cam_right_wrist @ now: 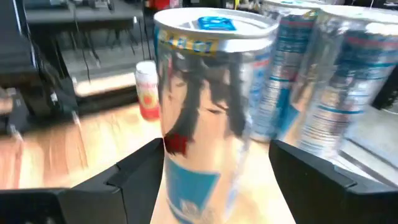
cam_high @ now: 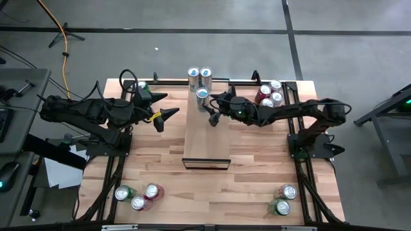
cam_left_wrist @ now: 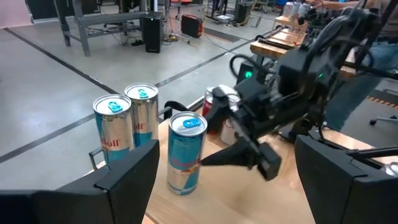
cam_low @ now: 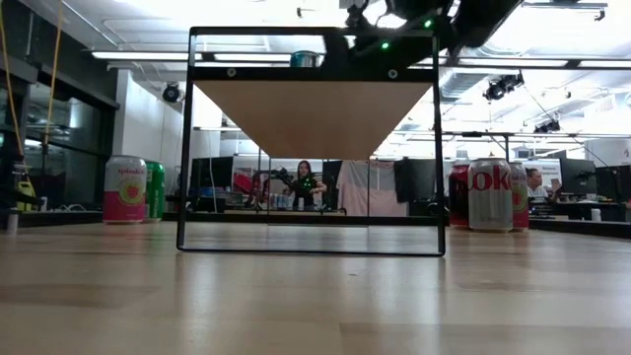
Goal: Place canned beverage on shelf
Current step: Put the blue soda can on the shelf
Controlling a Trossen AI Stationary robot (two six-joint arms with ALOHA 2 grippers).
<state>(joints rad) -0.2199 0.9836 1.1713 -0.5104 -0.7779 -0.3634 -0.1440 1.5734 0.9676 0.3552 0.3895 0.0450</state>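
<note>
High view: the slim blue-and-silver can stood upright on the far part of the shelf, just in front of two like cans at the shelf's far end.
Right pincer: the right pincer sat right at that can, its fingers apart on either side of the body; whether the pads touched the wall could not be told.
Left pincer: the left pincer hung off the shelf's left edge, jaws apart and holding nothing.
Weight: if the can was full, as the unbroken tab suggested, it probably carried some heft and would tip rather than slide, being tall and narrow.
Surface: the thin metal wall looked smooth and glossy, likely slippery and easy to dent under a hard squeeze.
Hold: best taken around the middle of the body, fingers level and squarely opposite, well below the rim.
Risk: the neighbouring cans stood close behind, so a crooked approach could knock them.
Elsewhere: more cans stood in groups near the corners of the table.
</note>
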